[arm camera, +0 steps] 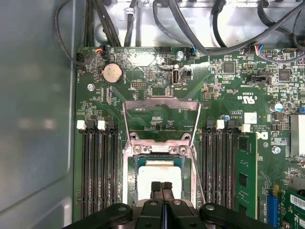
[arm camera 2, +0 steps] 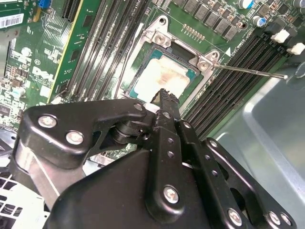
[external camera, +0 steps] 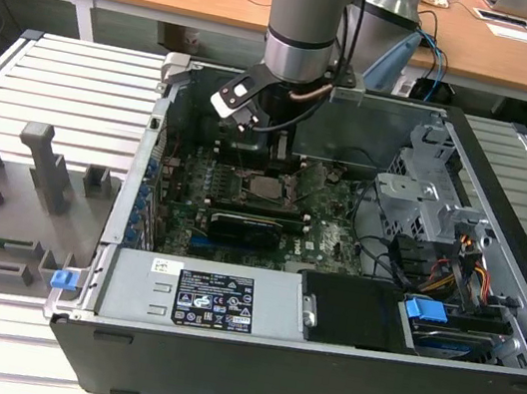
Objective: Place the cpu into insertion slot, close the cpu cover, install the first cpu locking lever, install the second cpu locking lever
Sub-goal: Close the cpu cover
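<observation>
Inside the computer case point(external camera: 242, 386), the cpu point(arm camera: 157, 172) lies in the insertion slot point(arm camera: 129, 176) beneath the tool point(arm camera: 162, 187), closed on nothing

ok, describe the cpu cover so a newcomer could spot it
On the green circuit board, find the square metal-rimmed socket between two banks of long black memory slots. The cpu cover is the thin silvery metal frame hinged open at the socket edge farthest from the black gripper; unlike anything nearby, bare board shows through its big square cut-out.

Socket point(arm camera: 129, 181) is open on top; memory slots point(arm camera: 97, 171) box it in both sides, a lever point(arm camera 2: 248, 70) pokes out over one bank, cables point(arm camera: 190, 33) crowd the board edge.
</observation>
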